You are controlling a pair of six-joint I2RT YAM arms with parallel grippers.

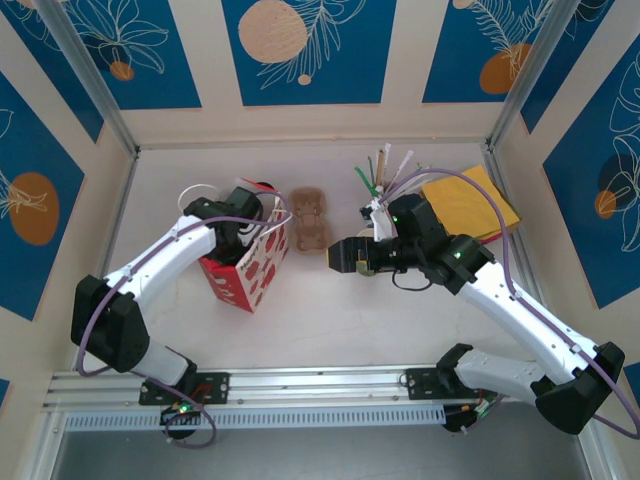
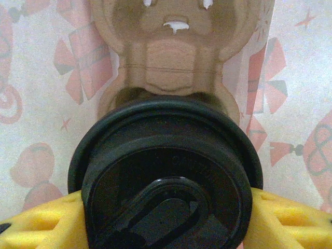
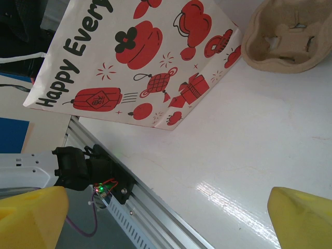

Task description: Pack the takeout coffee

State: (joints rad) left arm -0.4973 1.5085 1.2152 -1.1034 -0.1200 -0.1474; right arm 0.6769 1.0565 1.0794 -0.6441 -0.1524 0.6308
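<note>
**Left wrist view: coffee cup clamped inside the bag**

The left gripper (image 2: 166,220) is closed on the takeout coffee (image 2: 166,171). Its yellow fingers (image 2: 41,223) press in from both sides just under the black lid, and the cup sits squarely between them. Directly ahead of the claw, beyond the lid, is a brown pulp cup carrier (image 2: 171,57). Printed paper bag walls (image 2: 46,78) stand on either side of it. Whether the cup touches the carrier cannot be told.

In the right wrist view, the right gripper (image 3: 166,218) stands wide apart and holds nothing, with bare white table (image 3: 249,135) between its fingers (image 3: 31,218). The red-printed gift bag (image 3: 135,62) lies ahead and to the left of this claw. A second pulp carrier (image 3: 288,36) lies ahead and to the right, just beside the bag.
</note>
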